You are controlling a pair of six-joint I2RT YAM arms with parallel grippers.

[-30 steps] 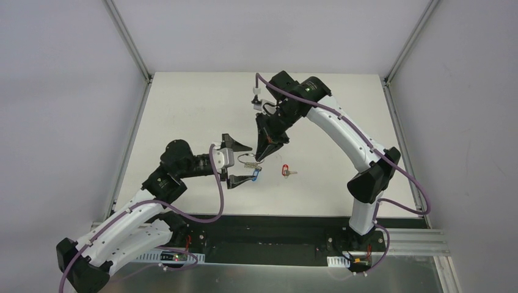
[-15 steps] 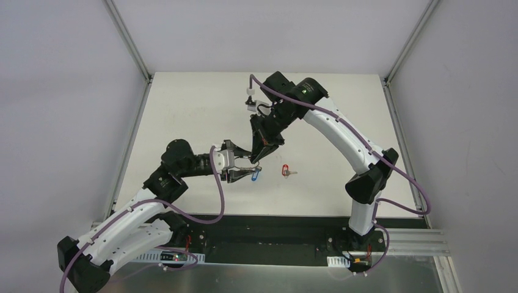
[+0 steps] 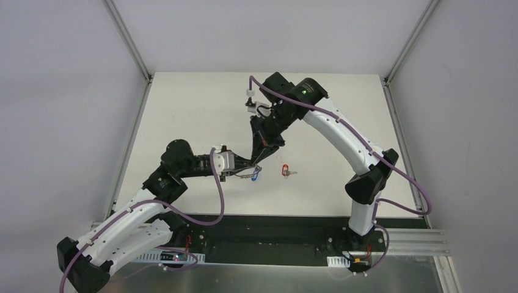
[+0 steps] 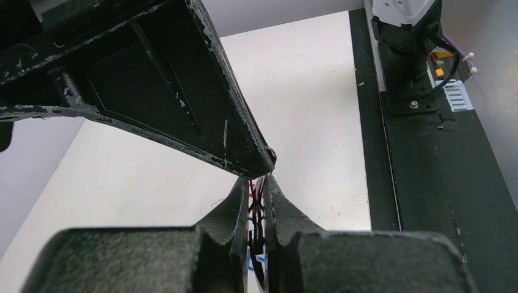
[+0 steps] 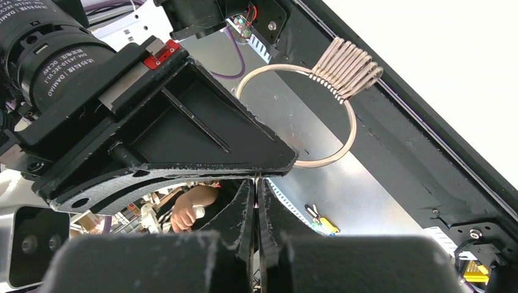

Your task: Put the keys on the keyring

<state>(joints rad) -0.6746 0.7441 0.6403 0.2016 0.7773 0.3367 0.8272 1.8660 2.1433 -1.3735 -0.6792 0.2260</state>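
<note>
My right gripper (image 3: pixel 259 160) (image 5: pixel 256 181) is shut on the keyring, a thin silver ring (image 5: pixel 319 163) carrying a coil of small silver wire loops. My left gripper (image 3: pixel 251 170) (image 4: pixel 258 182) is shut on the same ring right beside that grip, with one left finger (image 5: pixel 183 134) crossing in front of the ring. From above the ring shows in part beside the left fingers. The blue-headed key (image 3: pixel 256 177) lies on the white table (image 3: pixel 183 110) just under the left fingertips. The red-headed key (image 3: pixel 285 170) lies a little to the right, untouched.
A black strip (image 3: pixel 275 223) runs along the table's near edge by the arm bases. Grey walls and metal frame posts (image 3: pixel 128 43) close in the left, right and back sides. The right arm (image 3: pixel 342 128) arches over the table's right half.
The left gripper has gone from wide open to shut at the ring. Its tips stayed in place. The right gripper moved a little left and to the front, still shut. The keys on the table stayed put.
</note>
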